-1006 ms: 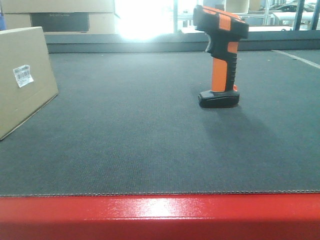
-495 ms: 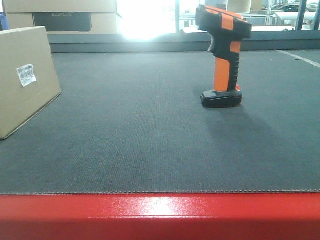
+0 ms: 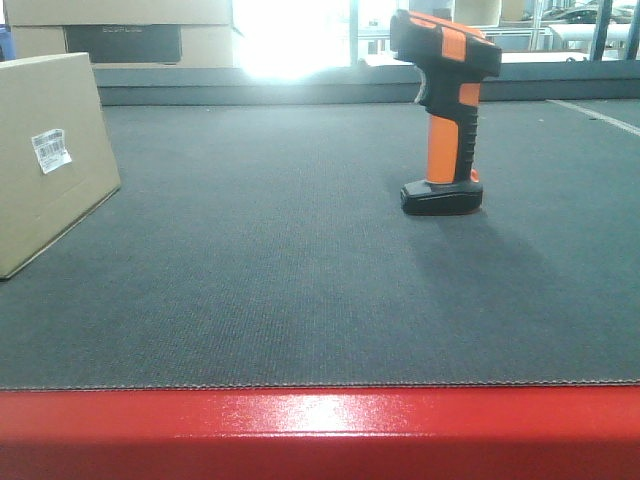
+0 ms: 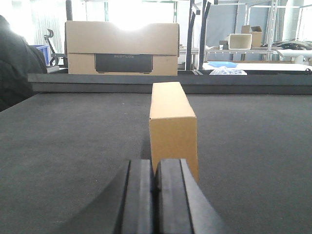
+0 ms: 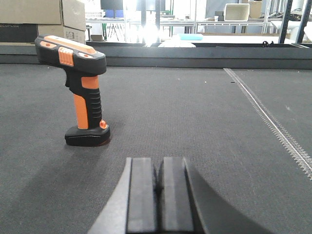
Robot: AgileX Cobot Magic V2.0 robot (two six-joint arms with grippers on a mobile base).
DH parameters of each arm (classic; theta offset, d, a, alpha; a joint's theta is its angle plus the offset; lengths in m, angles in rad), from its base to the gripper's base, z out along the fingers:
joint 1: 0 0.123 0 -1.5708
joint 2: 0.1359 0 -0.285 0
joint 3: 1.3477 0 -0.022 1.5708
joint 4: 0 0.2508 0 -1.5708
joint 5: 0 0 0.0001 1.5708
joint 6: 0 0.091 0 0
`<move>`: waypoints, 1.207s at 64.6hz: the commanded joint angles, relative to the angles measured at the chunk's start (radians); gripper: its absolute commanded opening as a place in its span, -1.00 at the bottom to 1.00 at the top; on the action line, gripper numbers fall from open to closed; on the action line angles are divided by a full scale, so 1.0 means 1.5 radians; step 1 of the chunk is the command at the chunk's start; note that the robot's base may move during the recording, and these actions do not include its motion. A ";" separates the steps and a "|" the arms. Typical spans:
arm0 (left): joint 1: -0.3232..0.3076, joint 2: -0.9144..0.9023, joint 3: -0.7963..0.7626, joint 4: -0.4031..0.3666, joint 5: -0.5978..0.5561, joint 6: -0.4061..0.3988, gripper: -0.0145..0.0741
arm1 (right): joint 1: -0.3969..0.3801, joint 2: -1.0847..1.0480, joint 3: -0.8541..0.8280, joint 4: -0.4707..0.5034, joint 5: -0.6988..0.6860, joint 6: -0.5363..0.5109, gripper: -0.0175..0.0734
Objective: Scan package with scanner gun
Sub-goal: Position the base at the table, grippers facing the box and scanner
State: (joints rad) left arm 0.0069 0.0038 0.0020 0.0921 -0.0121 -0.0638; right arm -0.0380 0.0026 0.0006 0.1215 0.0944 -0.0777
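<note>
left gripper (image 4: 155, 170) sits low and level over the dark mat (image 4: 73, 136), fingers pressed together, empty; the package (image 4: 173, 127) stands just past its tips. right gripper (image 5: 160, 168) likewise closed, empty; the scanner gun (image 5: 83, 92) stands upright ahead-left, well apart.

Just ahead of closed, empty left tool (image 4: 155, 170): package (image 4: 173, 126) upright on dark mat (image 4: 73, 146).

Grey mat (image 3: 300, 250), red front edge (image 3: 320, 430), big printed-panel carton (image 4: 122, 48) behind
</note>
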 commanded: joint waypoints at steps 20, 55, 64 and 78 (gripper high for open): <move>-0.001 -0.003 -0.001 0.000 -0.027 0.000 -0.92 | 0.000 -0.002 0.000 -0.003 -0.076 -0.001 -0.96; -0.001 -0.003 -0.001 -0.001 -0.113 0.000 -0.92 | 0.000 -0.002 0.000 -0.003 -0.119 -0.001 -0.96; -0.001 -0.003 -0.078 -0.001 -0.050 0.000 -0.92 | 0.000 -0.002 -0.032 -0.003 -0.121 -0.001 -0.96; -0.001 0.067 -0.293 -0.001 0.149 0.000 -0.78 | 0.000 0.041 -0.216 -0.015 0.016 -0.001 -0.96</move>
State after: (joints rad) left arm 0.0069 0.0516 -0.3423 0.0921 0.1227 -0.0638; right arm -0.0380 0.0178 -0.2358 0.1141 0.0603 -0.0778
